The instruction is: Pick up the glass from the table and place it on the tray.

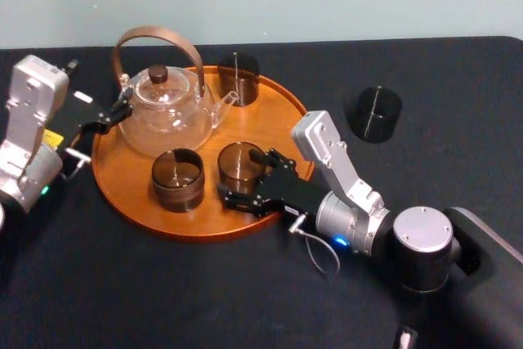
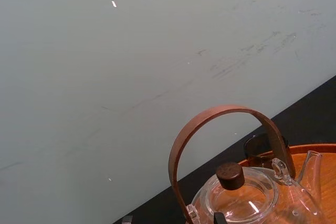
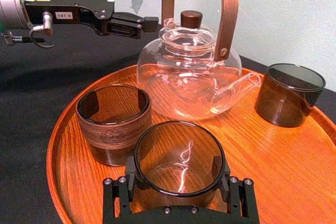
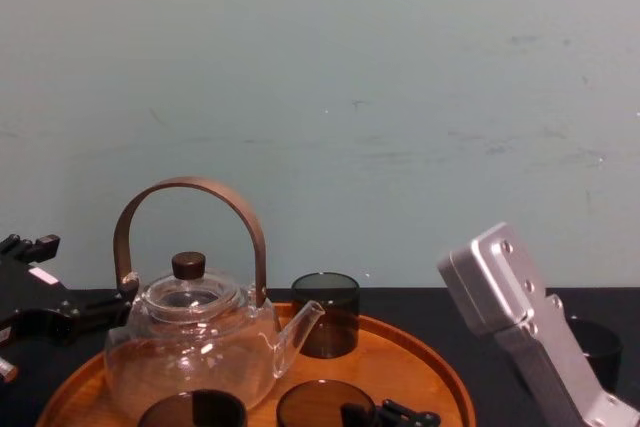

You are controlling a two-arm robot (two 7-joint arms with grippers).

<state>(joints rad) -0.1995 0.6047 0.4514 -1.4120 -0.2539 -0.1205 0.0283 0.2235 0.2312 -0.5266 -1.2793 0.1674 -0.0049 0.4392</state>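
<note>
Right gripper: your right gripper [image 1: 248,178] is over the near right part of the tray [image 1: 122,194]. Its jaws are clamped on the gripped glass [image 1: 239,159], one finger on each side.
Gripped glass: dark and smoky, upright, inside the tray rim. Its base looks to be down on the wood. It stands just beside the banded glass [image 1: 177,179], with a gap between them.
Right wrist view: gives you both pads flat against the glass wall. The head view gives you the same fingers flanking the glass from above.
Left gripper: your left gripper [image 1: 121,108] is at the tray's left edge with its jaws apart. The tips are just beside the teapot [image 1: 167,112], near the base of its handle. You cannot tell whether they touch it.
Teapot: clear glass with a brown hoop handle and a dark lid knob. It sits on the far left of the tray, spout pointing toward the far glass [image 1: 237,79].
Far glass: upright against the tray's far rim, just right of the spout.
Banded glass: upright on the near part of the tray, in front of the teapot.
Table glass: the head view gives you the table glass [image 1: 376,114], upright on the black table [image 1: 122,284], well right of the tray. The chest view catches it low at the right, behind the right arm's silver link.
Left wrist view: looks across the hoop handle and lid, with the far glass behind the handle.
Chest view: gives you the teapot side-on, with the left gripper at its left.
</note>
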